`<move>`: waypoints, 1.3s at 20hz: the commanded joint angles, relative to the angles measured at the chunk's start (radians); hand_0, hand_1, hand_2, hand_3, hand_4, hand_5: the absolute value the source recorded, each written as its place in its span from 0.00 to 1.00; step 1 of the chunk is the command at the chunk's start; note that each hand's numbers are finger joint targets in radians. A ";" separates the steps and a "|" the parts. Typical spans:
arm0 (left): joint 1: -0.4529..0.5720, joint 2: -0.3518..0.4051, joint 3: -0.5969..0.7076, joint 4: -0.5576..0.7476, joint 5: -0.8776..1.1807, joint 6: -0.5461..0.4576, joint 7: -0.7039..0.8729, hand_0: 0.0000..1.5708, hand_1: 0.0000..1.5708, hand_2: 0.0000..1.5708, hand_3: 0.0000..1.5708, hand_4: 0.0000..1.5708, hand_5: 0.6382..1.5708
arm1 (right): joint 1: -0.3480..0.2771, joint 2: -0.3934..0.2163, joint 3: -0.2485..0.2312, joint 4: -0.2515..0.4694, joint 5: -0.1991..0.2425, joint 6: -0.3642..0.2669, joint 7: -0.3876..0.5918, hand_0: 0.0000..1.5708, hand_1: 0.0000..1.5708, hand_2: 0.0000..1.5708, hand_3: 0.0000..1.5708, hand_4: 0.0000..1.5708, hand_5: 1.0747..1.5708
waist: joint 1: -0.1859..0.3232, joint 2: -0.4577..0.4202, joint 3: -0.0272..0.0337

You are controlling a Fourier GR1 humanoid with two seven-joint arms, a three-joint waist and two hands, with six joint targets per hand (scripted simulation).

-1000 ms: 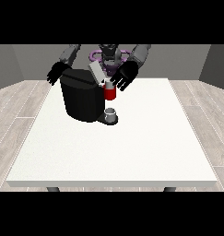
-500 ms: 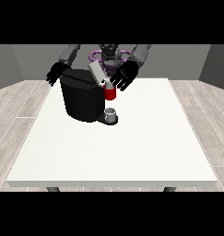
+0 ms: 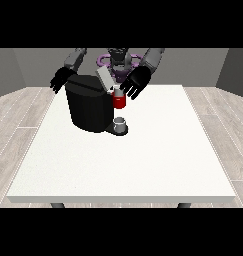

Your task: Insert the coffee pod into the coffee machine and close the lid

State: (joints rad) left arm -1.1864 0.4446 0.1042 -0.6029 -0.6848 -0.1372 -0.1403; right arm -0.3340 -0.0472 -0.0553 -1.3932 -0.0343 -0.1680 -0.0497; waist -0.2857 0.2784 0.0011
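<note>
A black coffee machine (image 3: 89, 106) stands on the white table (image 3: 128, 155) towards its back left. Its grey lid (image 3: 105, 79) is tilted up and open. A red part (image 3: 119, 101) shows at the machine's front head, above a small grey cup (image 3: 121, 123) on the machine's base. The hand at the view's right (image 3: 136, 82) hovers just right of the lid, with spread, straight fingers and nothing in it. Behind the machine's left top corner, the hand at the view's left (image 3: 60, 80) hangs with relaxed fingers. I cannot pick out a separate coffee pod.
The table spreads wide in front of and to the right of the machine. Its front edge (image 3: 123, 199) lies near the camera. A wooden floor and grey walls surround it.
</note>
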 commanded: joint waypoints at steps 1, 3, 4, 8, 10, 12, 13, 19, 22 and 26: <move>-0.008 0.017 -0.012 0.007 -0.016 -0.036 -0.004 0.68 0.68 0.71 0.59 0.24 1.00 | 0.011 0.020 0.019 0.010 0.032 -0.038 0.012 0.00 0.00 0.00 0.00 0.28 1.00 | 0.016 -0.018 -0.0010; 0.006 -0.042 -0.028 -0.002 -0.027 -0.002 0.024 0.58 0.58 0.65 0.55 0.23 1.00 | 0.018 0.024 0.011 0.032 0.009 -0.007 -0.054 0.00 0.00 0.00 0.00 0.29 1.00 | 0.007 -0.009 -0.0007; 0.035 0.028 -0.039 0.007 -0.040 -0.028 -0.080 0.36 0.36 0.52 0.41 0.15 1.00 | -0.007 0.028 0.004 -0.017 0.001 -0.028 -0.013 0.00 0.00 0.00 0.00 0.29 1.00 | 0.014 0.011 -0.0012; 0.026 0.007 -0.052 0.015 -0.056 -0.054 -0.037 0.00 0.00 0.00 0.00 0.00 1.00 | 0.007 -0.006 0.002 0.007 0.012 -0.003 -0.014 0.00 0.00 0.00 0.00 0.30 1.00 | 0.004 -0.001 -0.0009; 0.016 0.017 -0.052 0.014 -0.063 -0.074 -0.015 0.00 0.00 0.00 0.00 0.00 1.00 | 0.046 0.015 0.015 0.017 0.011 -0.008 -0.002 0.00 0.00 0.00 0.00 0.26 1.00 | 0.000 -0.041 -0.0009; 0.013 -0.008 -0.059 -0.003 -0.071 -0.052 -0.018 0.00 0.00 0.00 0.00 0.00 1.00 | -0.025 -0.024 -0.048 0.038 -0.032 0.008 0.012 0.00 0.00 0.00 0.00 0.27 1.00 | 0.017 -0.013 -0.0007; 0.014 -0.027 -0.066 -0.008 -0.079 -0.030 -0.022 0.00 0.00 0.00 0.00 0.00 1.00 | -0.026 0.033 0.000 0.045 0.028 -0.066 -0.001 0.00 0.00 0.00 0.00 0.28 1.00 | 0.039 -0.003 -0.0009; 0.055 -0.041 -0.067 -0.023 -0.068 -0.105 0.011 0.00 0.00 0.00 0.00 0.00 1.00 | 0.096 0.000 -0.032 0.089 -0.028 0.016 -0.023 0.00 0.00 0.00 0.00 0.22 1.00 | 0.051 -0.136 -0.0006; 0.024 -0.017 -0.042 -0.044 -0.063 -0.083 -0.005 0.00 0.00 0.00 0.00 0.00 1.00 | 0.043 -0.004 -0.055 0.121 -0.017 -0.005 -0.106 0.00 0.00 0.00 0.00 0.24 1.00 | 0.070 -0.063 -0.0007; 0.061 -0.029 -0.017 -0.046 -0.035 -0.108 -0.007 0.00 0.00 0.00 0.00 0.00 1.00 | 0.086 -0.004 -0.041 0.107 -0.019 0.006 -0.075 0.00 0.00 0.00 0.00 0.23 1.00 | 0.075 -0.132 -0.0010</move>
State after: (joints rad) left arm -1.1295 0.4065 0.0547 -0.6461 -0.7462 -0.2247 -0.1439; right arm -0.2761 -0.0558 -0.1041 -1.2845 -0.0506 -0.1725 -0.1165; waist -0.2091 0.1711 0.0004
